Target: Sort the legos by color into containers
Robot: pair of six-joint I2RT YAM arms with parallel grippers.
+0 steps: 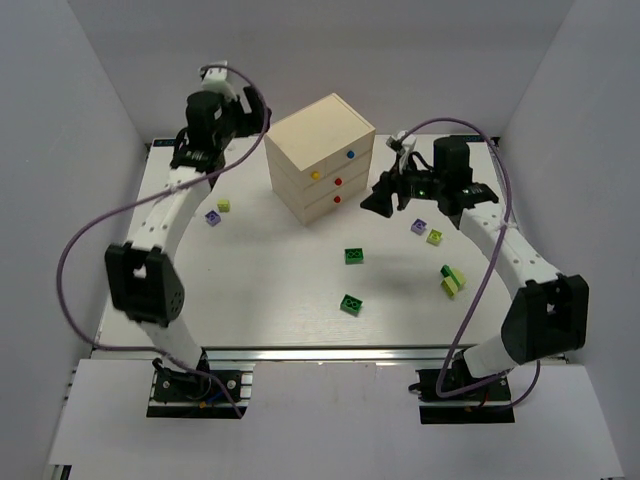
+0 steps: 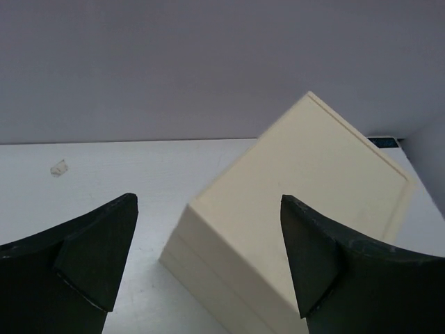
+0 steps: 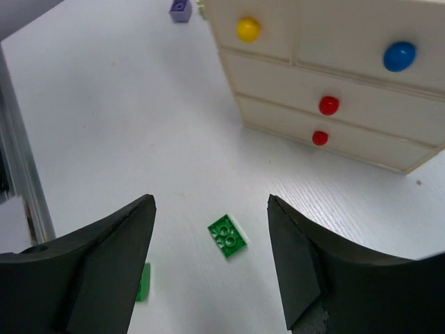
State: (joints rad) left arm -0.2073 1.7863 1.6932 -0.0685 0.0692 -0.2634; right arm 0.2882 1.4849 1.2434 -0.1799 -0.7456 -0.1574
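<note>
Right gripper [image 3: 208,205], jaws spread, hangs over a green lego [image 3: 227,236], clear of it.

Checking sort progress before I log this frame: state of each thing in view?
drawers: all shut
left gripper: open, empty
right gripper: open, empty
legos: loose on the table, outside the drawers
</note>
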